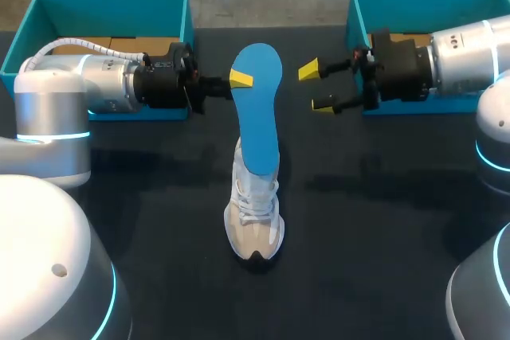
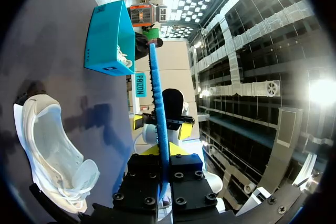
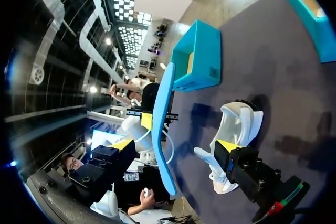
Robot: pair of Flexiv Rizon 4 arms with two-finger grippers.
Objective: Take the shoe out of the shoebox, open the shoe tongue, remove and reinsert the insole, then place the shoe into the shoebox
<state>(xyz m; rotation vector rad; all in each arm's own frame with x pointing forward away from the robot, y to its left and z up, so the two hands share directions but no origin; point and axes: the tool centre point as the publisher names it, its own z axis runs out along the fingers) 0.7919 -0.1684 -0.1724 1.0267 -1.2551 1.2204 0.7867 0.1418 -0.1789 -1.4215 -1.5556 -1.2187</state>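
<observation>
A white and beige shoe (image 1: 255, 220) stands on the dark table, toe toward the near edge, its opening empty in the left wrist view (image 2: 52, 150). My left gripper (image 1: 239, 80) is shut on the edge of the blue insole (image 1: 259, 109), which hangs in the air over the shoe's heel. Seen from the left wrist, the insole (image 2: 157, 103) runs edge-on out from that gripper (image 2: 165, 187). My right gripper (image 1: 316, 87) stands open just right of the insole's top, touching nothing. From the right wrist, the insole (image 3: 160, 129) sits beyond the open gripper (image 3: 176, 148), with the shoe (image 3: 236, 129) below.
A teal shoebox (image 1: 103, 45) stands at the back left behind my left arm. A second teal box (image 1: 430, 5) is at the back right behind my right arm; something white lies inside it (image 2: 123, 56).
</observation>
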